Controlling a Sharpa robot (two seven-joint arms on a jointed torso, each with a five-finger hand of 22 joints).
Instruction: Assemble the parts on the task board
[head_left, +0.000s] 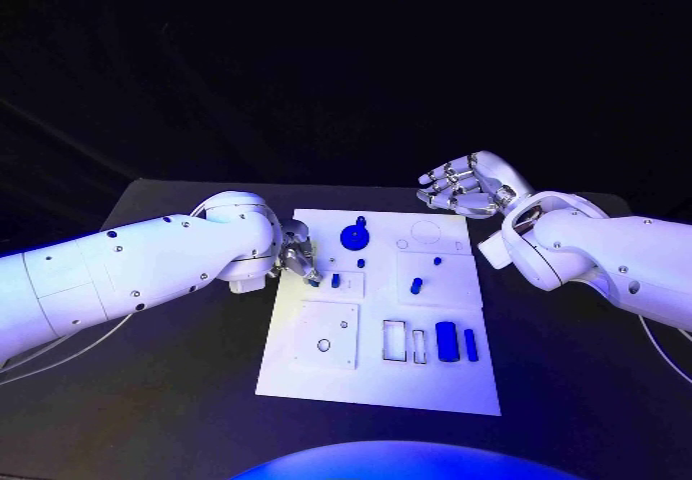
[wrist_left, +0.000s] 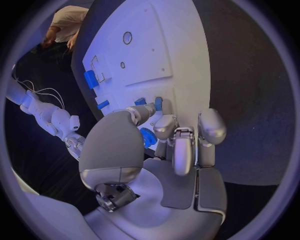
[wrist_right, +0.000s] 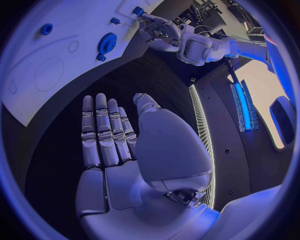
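Left hand (head_left: 296, 252) pinches a small blue part (wrist_left: 148, 137) at the board's (head_left: 378, 380) left edge, right hand (head_left: 464, 185) spread idle beyond the far edge; next we judge seating calls for alignment.

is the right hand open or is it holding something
Open. The right hand holds nothing: in its wrist view the fingers lie straight with a bare palm, and in the head view it hovers off the task board's far right corner.
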